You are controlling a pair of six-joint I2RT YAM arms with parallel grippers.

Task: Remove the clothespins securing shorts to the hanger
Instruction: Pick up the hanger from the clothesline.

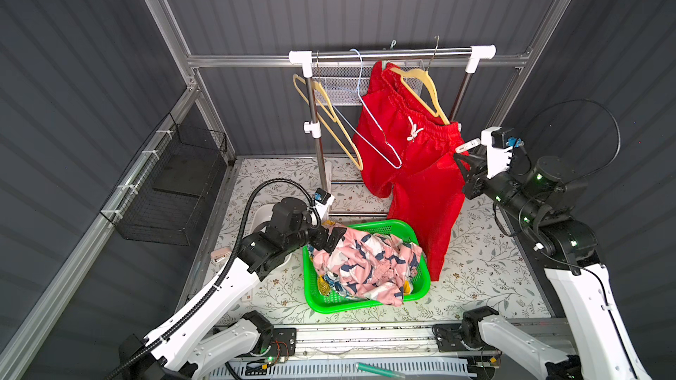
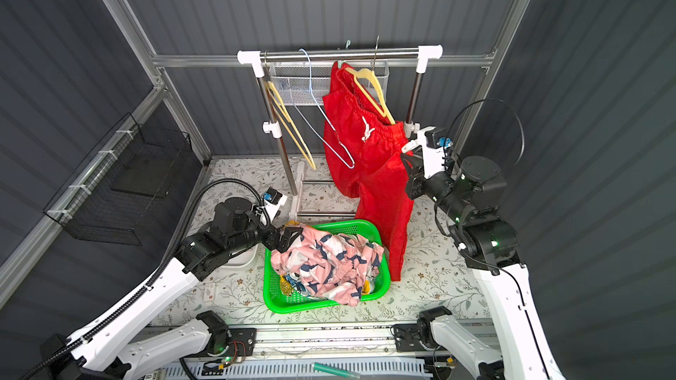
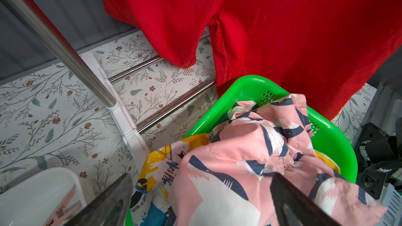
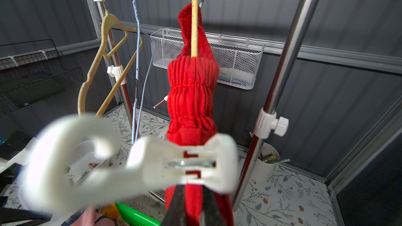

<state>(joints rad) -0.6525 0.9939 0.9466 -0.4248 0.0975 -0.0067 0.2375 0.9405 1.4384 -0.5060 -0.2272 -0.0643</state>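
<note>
Right wrist view is filled by the white clothespin [image 4: 139,164]. The right gripper [image 4: 193,190] is closed on it, with the dark fingers pressing near the metal spring. In a top view this clothespin sits at the low end of the waistband of the red shorts [image 1: 406,162], at their 3 o'clock side, where the tilted yellow hanger [image 1: 424,89] ends. I cannot tell if its mouth bites the cloth or is free.

To do this step well, I judge the squeeze must be firm, so that the mouth is wide. The pull should go straight away from the waistband toward 3 o'clock, not downward. A downward pull may drag the cloth or swing the hanger off the rail [image 1: 391,53]. A pale green clip [image 1: 382,65] seems to hold the high end, but it is too small to be sure.

Over the 10 o'clock corner of the green basket [image 1: 344,308] hangs the left gripper [image 1: 331,238], jaws wide apart and holding nothing. In this basket lie the pink shorts [image 1: 369,261] with shark print, and under them the white printed shorts [image 3: 156,170]. At 9 o'clock of the basket stands a white tub [image 3: 43,183] with one pink clothespin [image 3: 63,208] inside; the white one probably belongs there too. A white mesh basket [image 4: 235,61] hangs behind the rail and holds pale things I cannot name. For the black wire basket [image 1: 172,191] on the wall at 9 o'clock, the content is not clear.
</note>
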